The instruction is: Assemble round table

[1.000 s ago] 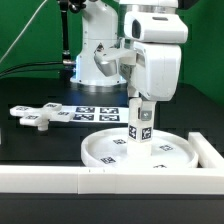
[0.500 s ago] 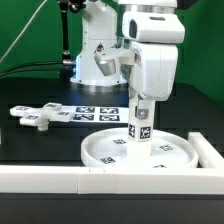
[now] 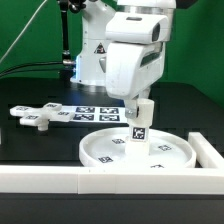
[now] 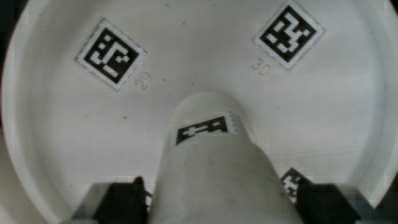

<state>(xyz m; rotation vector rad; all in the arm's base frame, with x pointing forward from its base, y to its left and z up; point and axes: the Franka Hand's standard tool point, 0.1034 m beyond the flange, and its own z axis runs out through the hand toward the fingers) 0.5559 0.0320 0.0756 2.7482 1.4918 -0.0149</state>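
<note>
The large round rimmed disc [image 3: 105,150] lies flat on the table at the front. The short cylindrical post [image 3: 138,135] stands upright near its middle, tagged side showing. My gripper [image 3: 143,108] comes down from above and is shut on the post's upper part. In the wrist view the post [image 4: 217,150] runs down between my two dark fingers [image 4: 121,203] onto the disc [image 4: 196,50], and my gripper [image 4: 222,205] hugs both its sides. The flat cross-shaped piece [image 3: 38,117] lies on the table at the exterior view's left, apart from the gripper.
The marker board [image 3: 95,112] lies behind the disc. The long white border wall [image 3: 60,180] runs along the front and turns up the exterior view's right side [image 3: 210,150]. The robot base [image 3: 95,60] stands at the back.
The hand has turned about its vertical axis over the last half second, its body now swung toward the exterior view's left. The post stays upright on the disc in the same spot.
</note>
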